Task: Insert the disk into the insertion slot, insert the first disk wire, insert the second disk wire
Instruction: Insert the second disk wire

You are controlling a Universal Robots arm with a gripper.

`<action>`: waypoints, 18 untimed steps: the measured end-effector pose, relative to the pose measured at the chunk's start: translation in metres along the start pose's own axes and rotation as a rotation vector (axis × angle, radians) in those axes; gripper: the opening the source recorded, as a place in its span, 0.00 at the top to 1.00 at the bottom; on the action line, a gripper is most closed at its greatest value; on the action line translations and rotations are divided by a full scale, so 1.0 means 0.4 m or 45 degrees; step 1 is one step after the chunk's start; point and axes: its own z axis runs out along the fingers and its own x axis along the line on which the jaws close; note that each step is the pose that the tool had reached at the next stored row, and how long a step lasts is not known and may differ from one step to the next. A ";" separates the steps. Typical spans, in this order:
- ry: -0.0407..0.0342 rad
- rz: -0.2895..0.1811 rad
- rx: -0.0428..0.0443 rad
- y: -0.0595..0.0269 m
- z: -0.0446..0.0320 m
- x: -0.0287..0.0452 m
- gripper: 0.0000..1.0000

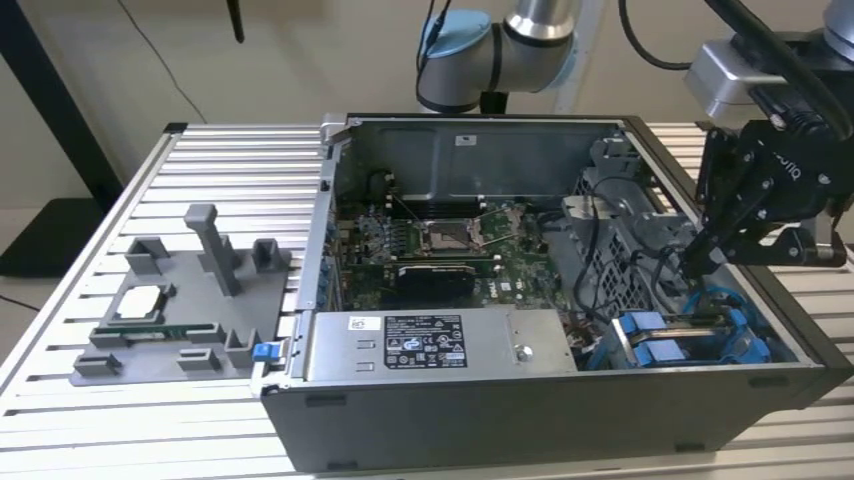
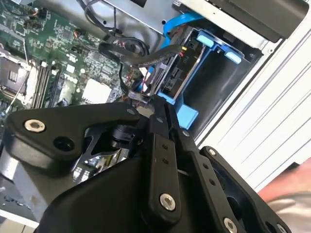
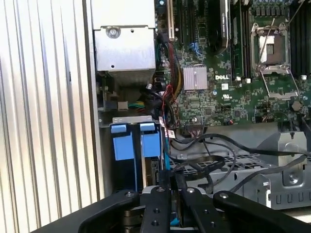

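Observation:
The disk (image 2: 176,80) sits edge-on in its blue carrier inside the insertion slot (image 1: 687,345), at the case's front corner on the exterior view's right. Blue carrier tabs (image 3: 136,141) face the case wall. My black gripper (image 1: 694,268) reaches down into the case just behind the disk. In both wrist views the fingertips (image 2: 156,104) are pressed close together at the disk's rear edge. A black sleeved wire bundle (image 2: 146,57) runs to the disk's back. A blue flat wire (image 2: 181,22) curves past the bay.
The open case (image 1: 534,420) stands on a slatted metal table (image 1: 240,160). Inside are the motherboard (image 1: 427,240), the grey power supply (image 1: 441,345) and loose black cables (image 3: 214,165). A grey fixture (image 1: 187,310) with parts lies at the exterior view's left.

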 end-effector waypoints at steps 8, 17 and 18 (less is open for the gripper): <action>-0.0020 -0.054 0.004 0.000 0.020 0.002 1.00; -0.0149 -0.064 0.005 -0.009 0.044 0.008 1.00; -0.0153 -0.065 0.005 -0.012 0.045 0.009 1.00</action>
